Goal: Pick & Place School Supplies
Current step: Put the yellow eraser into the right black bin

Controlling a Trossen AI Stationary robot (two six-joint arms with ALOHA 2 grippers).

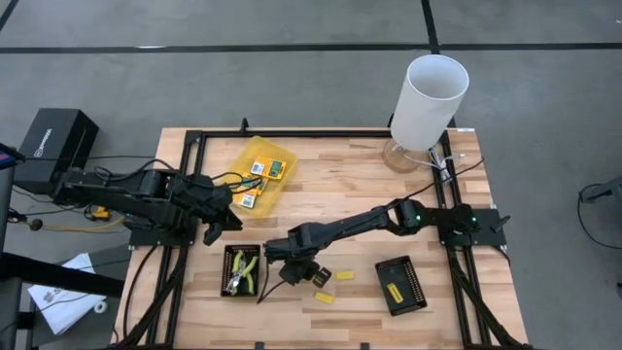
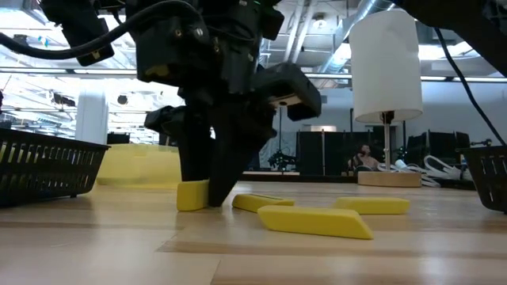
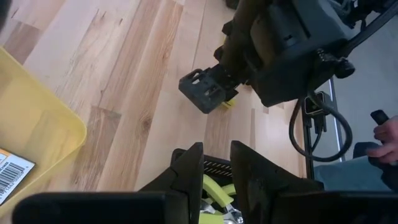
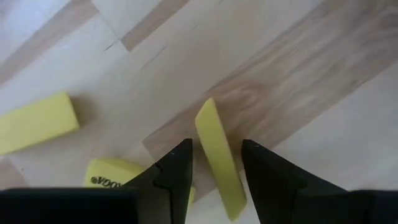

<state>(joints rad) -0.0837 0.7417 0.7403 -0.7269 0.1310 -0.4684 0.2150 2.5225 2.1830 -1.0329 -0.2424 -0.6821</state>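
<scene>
Several stubby yellow pieces (image 1: 345,275) lie flat on the wood near the table's middle. My right gripper (image 4: 216,149) points down over them, open, with one finger on each side of one piece (image 4: 217,155); I see no plain touch. The low view shows its fingers (image 2: 212,186) reaching the tabletop beside a piece (image 2: 192,195). The plier-like tool (image 1: 245,272) lies in the left black tray (image 1: 233,287). Flat packets (image 1: 264,173) lie in the yellow container (image 1: 255,151). My left gripper (image 1: 216,226) hovers between container and tray, narrowly open and holding nothing.
A second black tray (image 1: 413,287) with one yellow piece (image 1: 391,290) sits toward the right near side. A white lamp (image 1: 428,102) stands at the far right corner, cables beside it. Black frame rails run along the table's left and right sides. A person's hand (image 3: 385,134) shows beyond the table.
</scene>
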